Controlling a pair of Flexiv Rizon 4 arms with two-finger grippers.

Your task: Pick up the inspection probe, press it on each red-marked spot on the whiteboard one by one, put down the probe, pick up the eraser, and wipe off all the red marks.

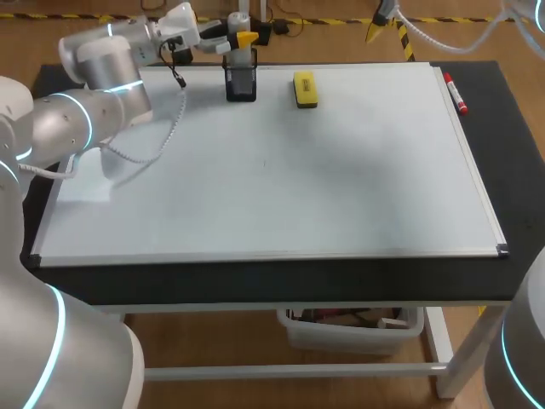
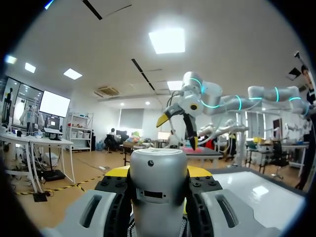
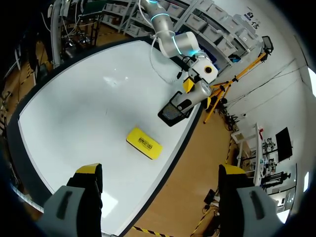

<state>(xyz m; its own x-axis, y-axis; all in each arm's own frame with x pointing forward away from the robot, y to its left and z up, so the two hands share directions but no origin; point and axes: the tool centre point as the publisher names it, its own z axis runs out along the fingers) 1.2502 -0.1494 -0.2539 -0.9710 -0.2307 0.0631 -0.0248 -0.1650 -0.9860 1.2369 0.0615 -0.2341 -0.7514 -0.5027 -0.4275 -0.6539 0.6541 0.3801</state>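
Head cam gives me the whole whiteboard (image 1: pixel 281 170) on the black desk (image 1: pixel 255 281), plus a marker (image 1: pixel 455 94) along its right edge that neither wrist cam picks up. The left wrist cam shows the probe (image 2: pixel 158 177) up close. The right wrist cam looks down and shows it leaning into the black holder (image 3: pixel 173 111) right of centre, with the eraser (image 3: pixel 144 143) lying to the holder's lower left, not touching. The left gripper (image 1: pixel 245 39) is clamped on the probe, a finger on each side. The right gripper (image 3: pixel 160 170) hangs up by the far edge, spread wide and holding nothing.
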